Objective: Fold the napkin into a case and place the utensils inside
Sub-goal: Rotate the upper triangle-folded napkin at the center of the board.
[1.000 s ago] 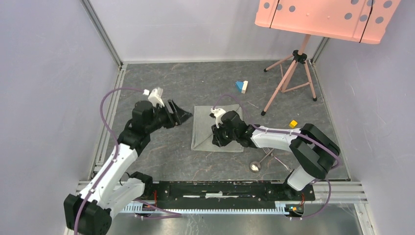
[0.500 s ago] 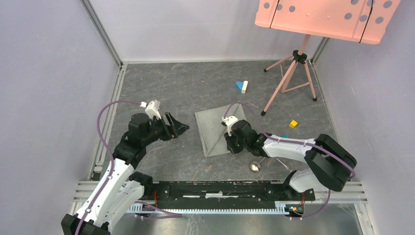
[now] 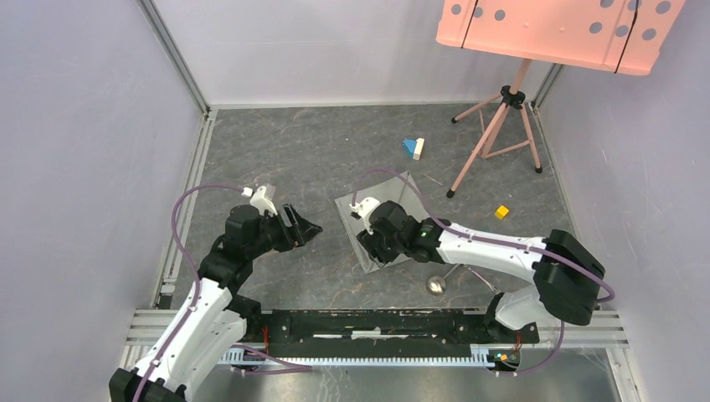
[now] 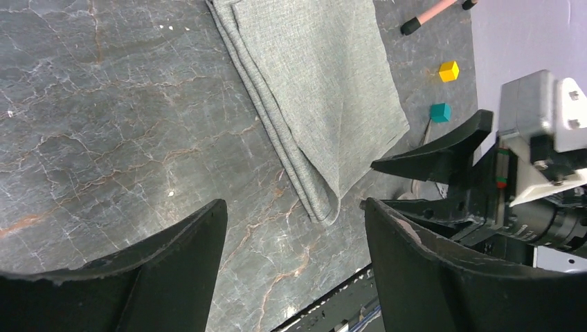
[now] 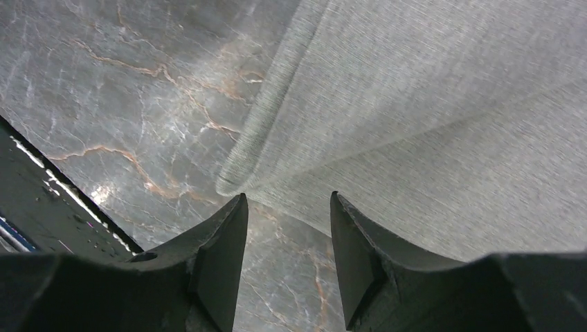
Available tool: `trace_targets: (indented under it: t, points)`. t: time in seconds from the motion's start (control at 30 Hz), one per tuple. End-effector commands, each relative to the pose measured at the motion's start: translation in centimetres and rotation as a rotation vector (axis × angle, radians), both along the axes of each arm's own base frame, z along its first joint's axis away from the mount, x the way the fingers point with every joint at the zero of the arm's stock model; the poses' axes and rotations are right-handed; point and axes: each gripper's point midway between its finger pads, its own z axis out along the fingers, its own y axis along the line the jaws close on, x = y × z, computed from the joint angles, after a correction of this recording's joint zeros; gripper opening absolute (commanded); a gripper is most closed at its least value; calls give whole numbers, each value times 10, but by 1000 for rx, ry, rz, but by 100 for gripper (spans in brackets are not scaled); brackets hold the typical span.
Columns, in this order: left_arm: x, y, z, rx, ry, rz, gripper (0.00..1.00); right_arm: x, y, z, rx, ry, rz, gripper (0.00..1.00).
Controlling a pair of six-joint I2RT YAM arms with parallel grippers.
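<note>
The napkin (image 3: 400, 199) lies folded and slanted on the dark marble-patterned floor; in the left wrist view the napkin (image 4: 325, 90) shows stacked layers along its left edge. My right gripper (image 3: 374, 251) hovers over its near corner, open, with nothing between the fingers; the napkin (image 5: 450, 104) edge lies just past the right gripper (image 5: 287, 200). My left gripper (image 3: 310, 228) stands open to the left of the cloth, apart from it; bare floor shows between the left gripper (image 4: 294, 207). The spoon (image 3: 435, 285) lies near the front rail, its handle running under the right arm.
Blue and white blocks (image 3: 414, 148) sit behind the napkin. A pink tripod (image 3: 494, 134) with a pink board (image 3: 561, 29) stands at the back right. A yellow cube (image 4: 449, 70) and a teal cube (image 4: 439, 112) lie right of the cloth. The black front rail (image 3: 377, 322) runs along the near edge.
The right gripper swung the napkin to a slant, then opened and let it go. The left arm drew back toward the near edge, staying open.
</note>
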Motion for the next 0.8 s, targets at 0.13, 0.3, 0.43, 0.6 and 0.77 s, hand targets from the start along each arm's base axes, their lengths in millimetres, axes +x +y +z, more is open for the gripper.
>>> trace_targets:
  t: [0.13,0.3,0.43,0.6,0.77]
  points:
    - [6,2,9,-17,-50,28,80,-6,34,-9,-34,66,38,40]
    - [3,3,6,-11,-49,20,81,-6,39,-19,-51,87,33,42]
    - [1,3,11,-18,-64,21,81,-9,41,-26,-66,100,35,47]
    - [1,3,17,-28,-80,24,82,-10,46,-30,-97,86,42,49]
    - [1,3,15,-25,-77,23,82,-11,47,-33,-149,58,42,51]
